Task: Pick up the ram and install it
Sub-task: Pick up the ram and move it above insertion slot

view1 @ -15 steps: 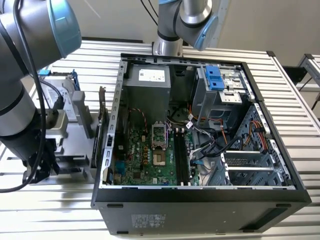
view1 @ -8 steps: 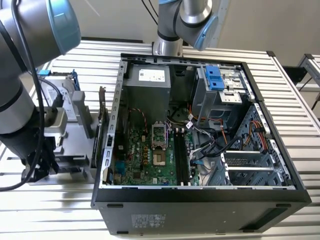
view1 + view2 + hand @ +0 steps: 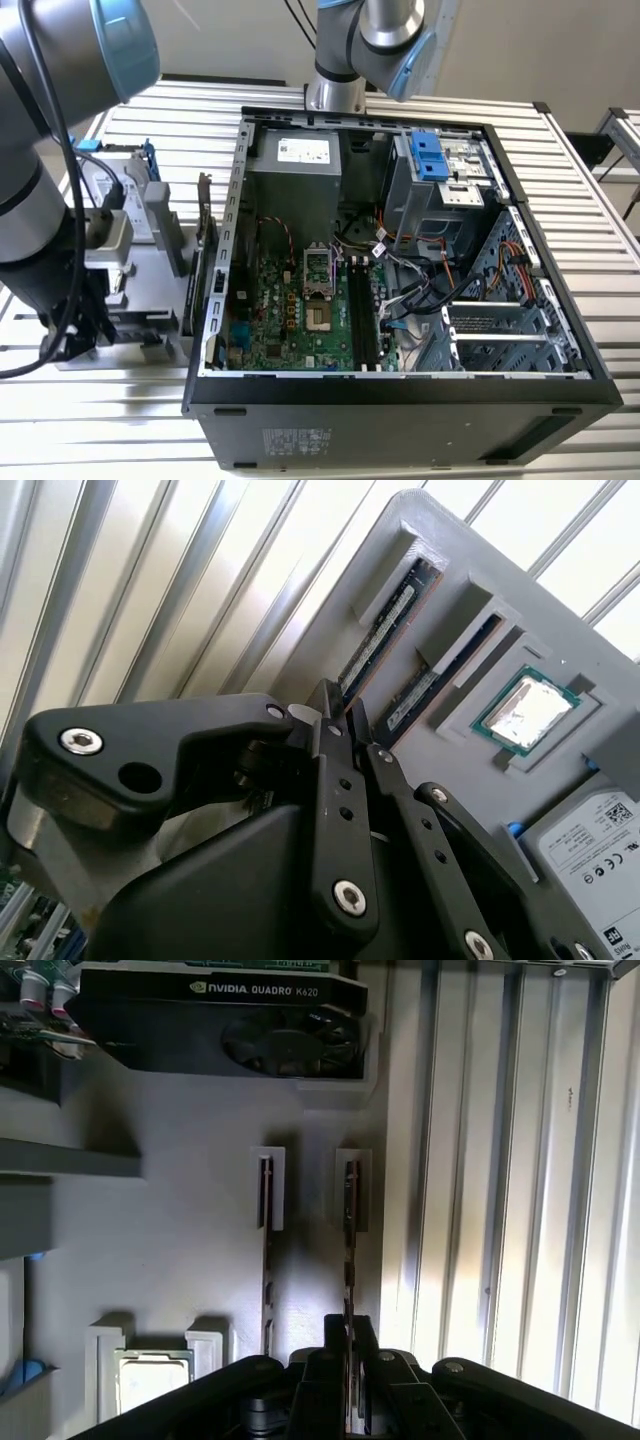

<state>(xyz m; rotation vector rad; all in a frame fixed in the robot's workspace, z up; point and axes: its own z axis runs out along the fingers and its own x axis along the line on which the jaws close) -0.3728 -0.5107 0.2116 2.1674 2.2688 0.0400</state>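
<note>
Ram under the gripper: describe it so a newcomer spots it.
On the grey parts holder beside the open computer case, two sticks stand on edge in neighbouring slots. The ram at the gripper is the one by the holder's edge and slatted table; the other stick sits nearer the processor chip.

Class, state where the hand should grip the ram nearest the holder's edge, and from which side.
Probably pinch its two flat faces near mid-length, coming from above the holder: the ram stands on edge in it, with its long top edge free.
</note>
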